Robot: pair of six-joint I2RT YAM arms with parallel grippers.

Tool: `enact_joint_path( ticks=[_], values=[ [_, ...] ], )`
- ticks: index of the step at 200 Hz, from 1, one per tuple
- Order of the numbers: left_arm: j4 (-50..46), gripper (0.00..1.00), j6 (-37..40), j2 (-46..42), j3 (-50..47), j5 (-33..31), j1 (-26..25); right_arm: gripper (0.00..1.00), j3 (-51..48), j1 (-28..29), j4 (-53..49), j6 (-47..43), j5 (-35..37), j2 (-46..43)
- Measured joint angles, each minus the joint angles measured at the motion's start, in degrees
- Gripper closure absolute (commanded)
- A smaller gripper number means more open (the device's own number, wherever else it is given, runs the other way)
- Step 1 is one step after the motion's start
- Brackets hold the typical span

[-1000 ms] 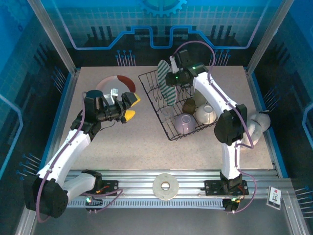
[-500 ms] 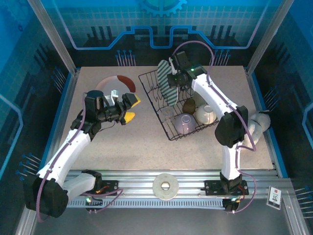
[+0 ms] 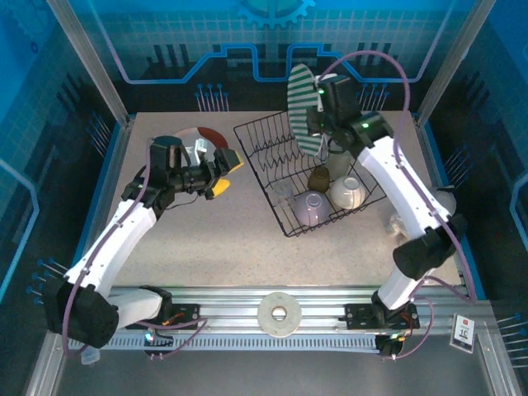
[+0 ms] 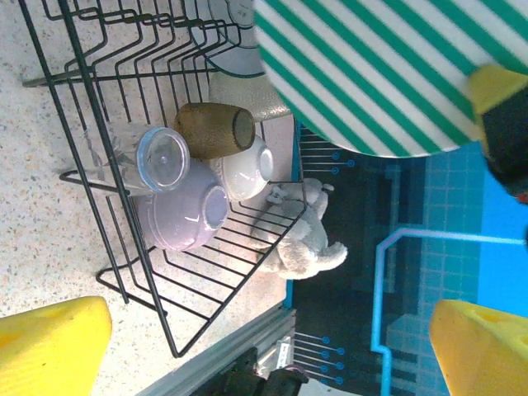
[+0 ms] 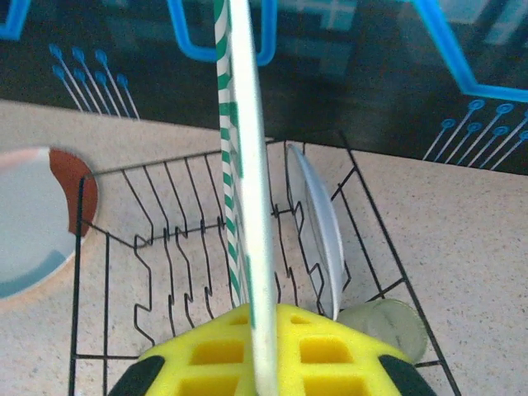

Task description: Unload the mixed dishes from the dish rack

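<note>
Two fingers of the right gripper (image 3: 318, 124) are closed on the upper rim of the green-and-white striped plate (image 3: 303, 106), which is held on edge and hangs down and forward from between the yellow pads (the right wrist view shows it edge-on, as a thin pale line (image 5: 247, 165) running up from the gripper (image 5: 264, 342)). Below and ahead of those jaws sits the dish rack (image 3: 261, 181), and the plate hangs above its far end, clear of the prongs. Just to the right of the held plate, down in the rack, a pale plate (image 5: 318, 223) stands on edge between the wires. Nearer than the right jaws, in the rack's near half, lie the small brown cup (image 3: 320, 176), the cream bowl (image 3: 346, 191), the lavender cup (image 3: 309, 206) and the pale translucent tumbler (image 3: 283, 191), the tumbler upside down beside the lavender cup. The left gripper (image 3: 224, 176) hovers with its jaws spread wide and nothing between them, pointing towards the rack's left side. Behind these open jaws, partly under the wrist, the plate with red, white and dark rim (image 3: 202, 136) lies flat on the table (image 3: 247, 264), beside the rack and apart from it. Straight ahead of the left jaws, past the rack's far wall, a pale grey plush toy rests at the table's edge.
</note>
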Motion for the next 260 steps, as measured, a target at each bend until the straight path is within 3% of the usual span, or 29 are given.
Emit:
enact_joint_path(
  ticks=[29, 56, 80, 110, 150, 198, 260],
  values=[
    [1.18, 0.01, 2.16, 2.89, 1.49, -1.51, -2.12, 1.0, -4.5, -6.69, 0.07, 5.95, -7.69, -6.21],
    [4.9, 0.01, 4.52, 5.62, 2.58, -2.78, -4.35, 1.0, -15.63, -16.44, 1.6, 15.34, -18.71, -14.64],
    [12.68, 0.01, 3.96, 8.5, 2.6, -1.55, -5.62, 1.0, -26.88, -25.88, 3.37, 24.94, -29.57, -22.47],
    [25.42, 0.01, -0.92, 16.11, 3.26, 2.47, -6.38, 1.0, -33.66, -32.06, 4.33, 32.96, -39.45, -28.98],
    [36.44, 0.01, -8.41, 27.89, 6.91, 6.8, -8.72, 1.0, -40.0, -34.97, 8.55, 40.98, -49.42, -37.0],
    [43.43, 0.05, -14.73, 32.26, 10.03, 9.57, -10.27, 1.0, -42.1, -35.78, 9.62, 44.48, -56.59, -38.8],
    [49.31, 0.38, -19.5, 32.28, 10.88, 11.13, -10.6, 1.0, -43.89, -35.87, 12.0, 47.17, -60.28, -38.93]
  ],
)
